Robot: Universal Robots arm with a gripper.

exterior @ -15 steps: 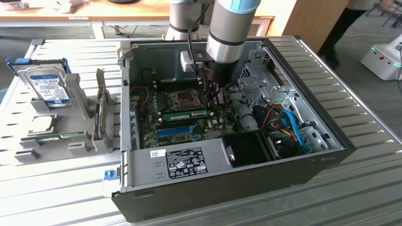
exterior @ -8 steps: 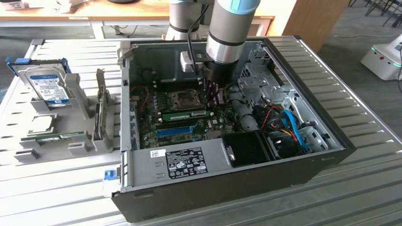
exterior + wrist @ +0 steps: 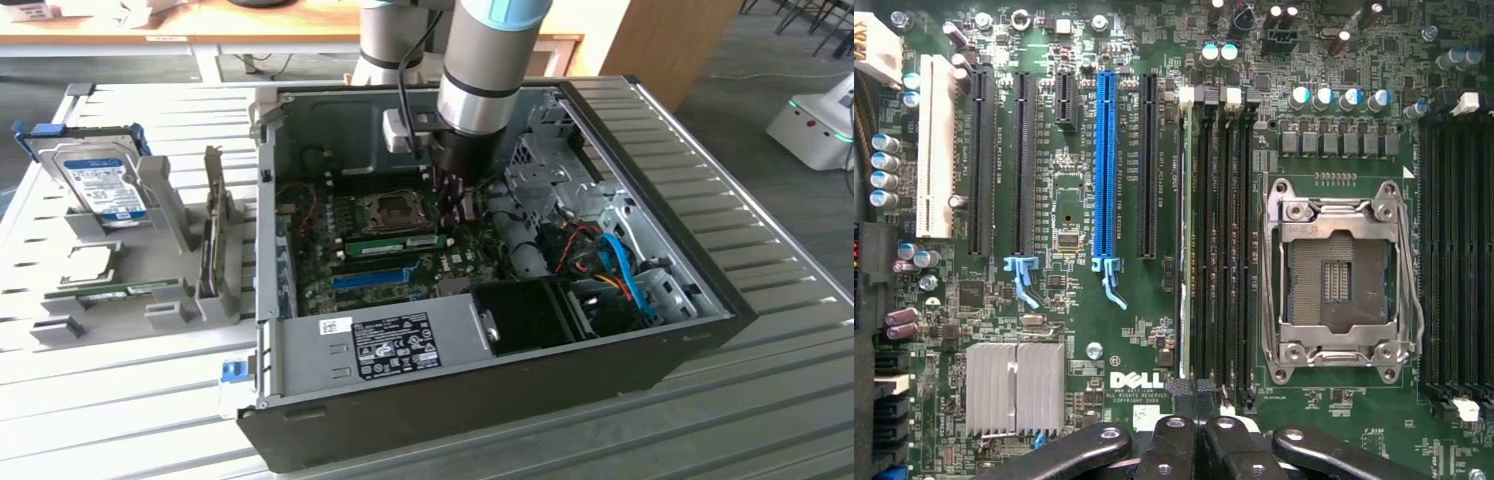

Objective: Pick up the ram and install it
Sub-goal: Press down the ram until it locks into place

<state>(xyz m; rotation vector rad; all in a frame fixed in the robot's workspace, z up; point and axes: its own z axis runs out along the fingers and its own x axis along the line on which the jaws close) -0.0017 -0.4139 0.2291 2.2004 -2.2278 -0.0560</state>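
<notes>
One green ram stick (image 3: 395, 243) stands seated in a motherboard slot inside the open computer case (image 3: 694, 300), beside the CPU socket (image 3: 395, 210). In the wrist view this ram (image 3: 1182, 250) is a thin pale edge in the slot nearest the blue slot (image 3: 1105, 165). My gripper (image 3: 454, 212) hangs inside the case just above the board, at the end of that stick. Its black fingers (image 3: 1172, 445) are pressed together, shut (image 3: 1194, 440), with nothing between them. A second green ram stick (image 3: 114, 292) lies in a grey holder (image 3: 160, 315) outside the case, on the exterior view's left.
A silver hard drive with a blue label (image 3: 100, 185) stands upright in the holder's rear. Cables and a blue ribbon (image 3: 621, 270) crowd the case's side at the exterior view's right. A heatsink (image 3: 1014, 385) and several empty memory slots (image 3: 1454, 240) lie on the board. The slatted metal table (image 3: 774, 380) surrounds the case.
</notes>
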